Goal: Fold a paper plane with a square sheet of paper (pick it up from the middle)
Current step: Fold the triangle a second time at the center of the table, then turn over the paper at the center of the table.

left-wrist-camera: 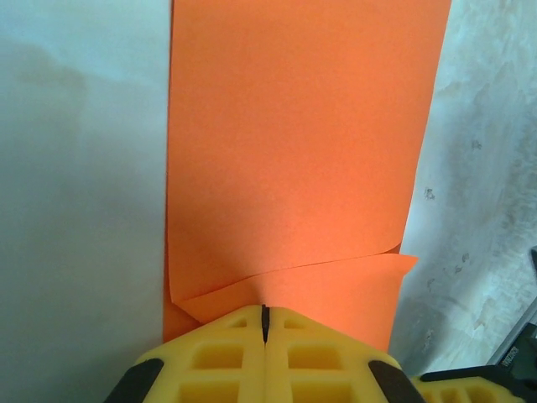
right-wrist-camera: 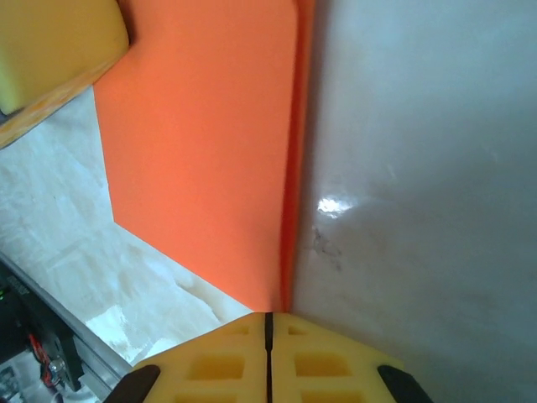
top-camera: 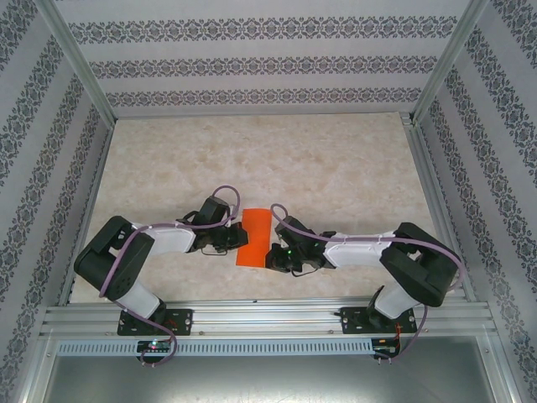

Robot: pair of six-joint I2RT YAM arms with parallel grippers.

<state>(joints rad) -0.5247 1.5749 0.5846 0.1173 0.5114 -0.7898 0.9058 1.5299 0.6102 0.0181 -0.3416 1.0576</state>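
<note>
Pressing rather than pinching is how both arms read here. The left gripper (left-wrist-camera: 264,323) has its yellow jaws fully together at the bottom centre of its wrist view, with only a thin seam between them. Their tips sit on the near end of the square sheet of paper (left-wrist-camera: 302,143). The right gripper (right-wrist-camera: 268,323) is likewise closed tight at the bottom of its own view, its tips meeting the lower end of the paper's long right-hand edge. I cannot tell whether either pair has any paper caught in the seam.

Outward from the left jaws, a second layer shows: a loose upper edge slants across just above the fingertips and does not line up with the layer beneath.

From above, the sheet lies flat at the centre of the table (top-camera: 336,168) between the two grippers. It looks like a narrow upright strip, not a square.

Judging from that, the first centre fold looks made, though unevenly, and the arms seem to be bedding the crease down. The nose corners and the wing folds are not yet done, and nothing dart-shaped has appeared.
</note>
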